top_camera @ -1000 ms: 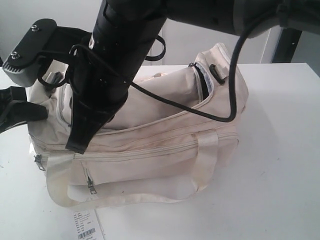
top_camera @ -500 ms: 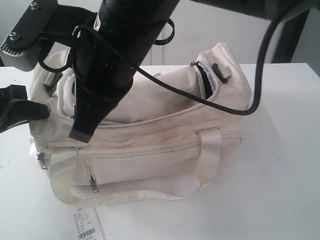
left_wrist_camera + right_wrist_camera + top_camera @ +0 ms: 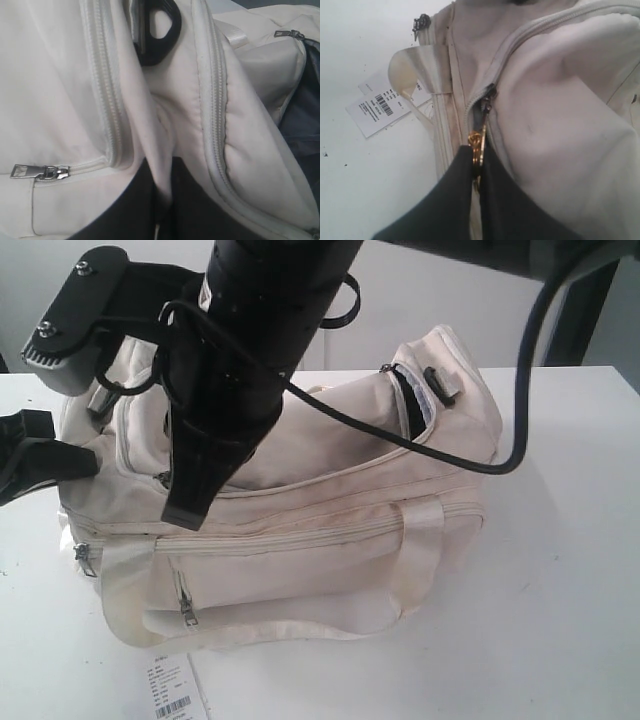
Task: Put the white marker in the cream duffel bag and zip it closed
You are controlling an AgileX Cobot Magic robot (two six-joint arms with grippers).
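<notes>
The cream duffel bag (image 3: 330, 550) lies on the white table (image 3: 560, 590), with a dark gap open at its right end (image 3: 408, 405). My right gripper (image 3: 185, 512) reaches across to the bag's left part. In the right wrist view the right gripper (image 3: 476, 165) is shut on the gold ring zip pull (image 3: 476, 145) of the top zip. At the bag's left end my left gripper (image 3: 60, 462) is shut on a fold of cream fabric (image 3: 160, 130), seen pinched in the left wrist view at the left gripper (image 3: 161, 175). The white marker is out of view.
A barcode paper tag (image 3: 172, 695) lies on the table in front of the bag. A webbing handle (image 3: 130, 620) hangs over the front pocket with its small zip pull (image 3: 184, 612). A black cable (image 3: 480, 465) loops over the bag's top. A black buckle (image 3: 159, 30) sits by the left gripper.
My right gripper has shifted a little to the right along the bag's top with the pull in it, and the bag's top has risen slightly. The left gripper has stayed put.
</notes>
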